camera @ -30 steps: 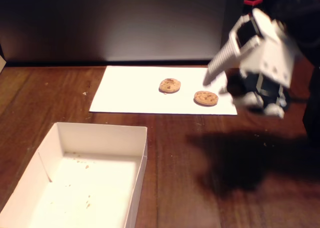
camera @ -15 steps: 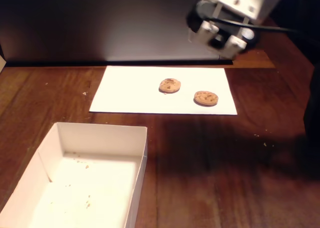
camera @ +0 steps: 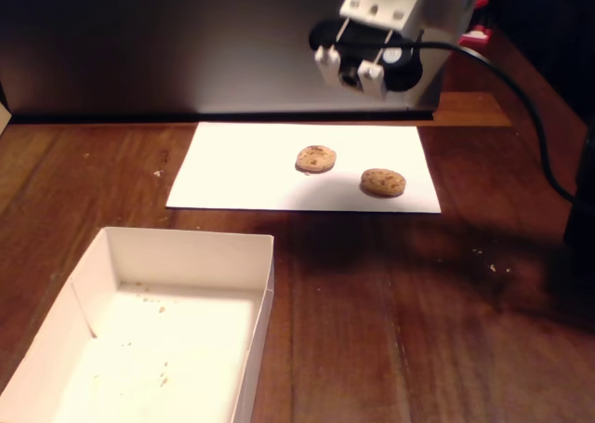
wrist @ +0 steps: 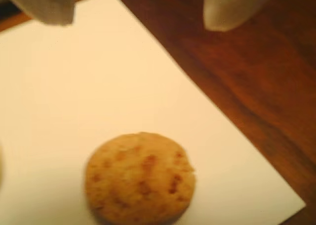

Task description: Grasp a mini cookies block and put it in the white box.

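Note:
Two round chocolate-chip mini cookies lie on a flat white paper sheet (camera: pixel 242 167): one cookie (camera: pixel 316 158) near the middle, the other cookie (camera: pixel 383 182) close to the sheet's right corner. In the wrist view a single cookie (wrist: pixel 139 178) fills the lower centre, near the paper's edge. My gripper (camera: pixel 351 68) hovers high above the sheet's far edge, apart from both cookies. It is open (wrist: pixel 138 7), its white fingertips (wrist: pixel 232 7) spread wide with nothing between them. The white box (camera: pixel 186 251) sits at the front left, with crumbs inside.
Dark wooden table (camera: pixel 418 330) surrounds the sheet and the box. A dark panel (camera: pixel 186 42) stands along the back. A black cable (camera: pixel 521 116) runs from the arm down the right side.
The arm has swung from low at the right of the sheet upward and to the left, and now hangs above the paper's far edge. Cookies and box have not moved.

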Tool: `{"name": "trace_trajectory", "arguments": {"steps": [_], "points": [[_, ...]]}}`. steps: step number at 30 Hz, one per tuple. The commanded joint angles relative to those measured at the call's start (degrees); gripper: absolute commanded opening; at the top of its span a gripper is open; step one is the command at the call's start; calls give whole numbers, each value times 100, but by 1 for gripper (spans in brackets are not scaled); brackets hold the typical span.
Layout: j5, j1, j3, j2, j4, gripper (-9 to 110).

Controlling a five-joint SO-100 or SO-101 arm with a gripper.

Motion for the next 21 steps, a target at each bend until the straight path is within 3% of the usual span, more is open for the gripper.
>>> {"name": "trace_trajectory", "arguments": {"steps": [1, 21], "points": [[62, 123, -598, -70, 176, 16], [9, 62, 1063, 0, -1020, 28]]}}
